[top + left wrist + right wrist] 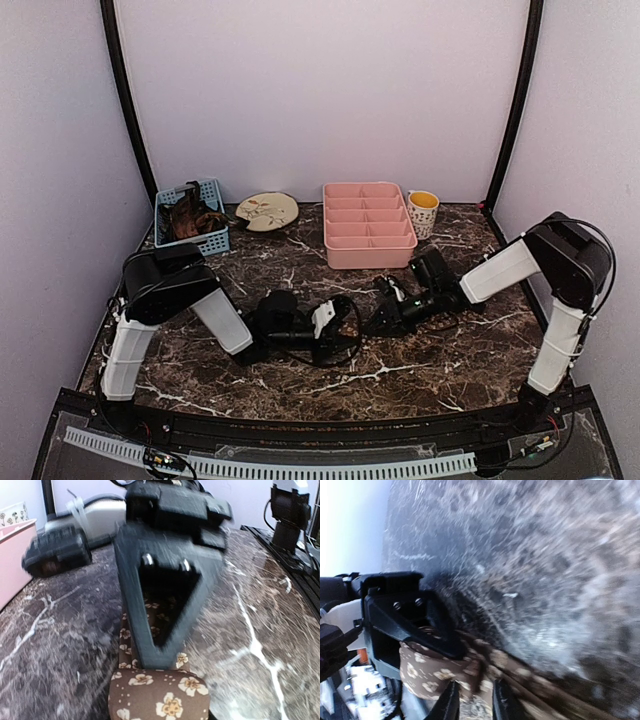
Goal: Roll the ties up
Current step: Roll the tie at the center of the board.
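1. Two robot arms meet at the middle of a dark marble table (480, 350). We see the left gripper (347, 328) and the right gripper (373, 320) almost nose to nose there.
2. Between them lies the tie (157, 700), dark brown with small tan flowers. It is partly wound into a plump roll (435, 672), and its flat strip runs off along the marble toward the right arm.
3. The left gripper is pinching the roll. From the right wrist we see one of its black fingers (437, 637) pressed against the top of the bundle, while the other finger is largely hidden behind the fabric.
4. The right gripper's own fingertips (449, 705) stand narrowly spread. They sit just beside the roll, with the patterned strip showing in the gap between them.
5. From the left wrist, the roll fills the bottom of the frame. One open, triangular finger (131, 605) of the right gripper stands over the strip just beyond it.
6. Both wrist views are smeared by motion, so we cannot make out finer detail of the contact.
7. Along the far edge, from left to right, we see:
   - a blue basket (215, 243) holding heaped ties (188, 218)
   - a leaf-patterned plate (290, 205)
   - a pink divided tray (340, 258)
   - a cup (423, 215) just beside the tray's right end
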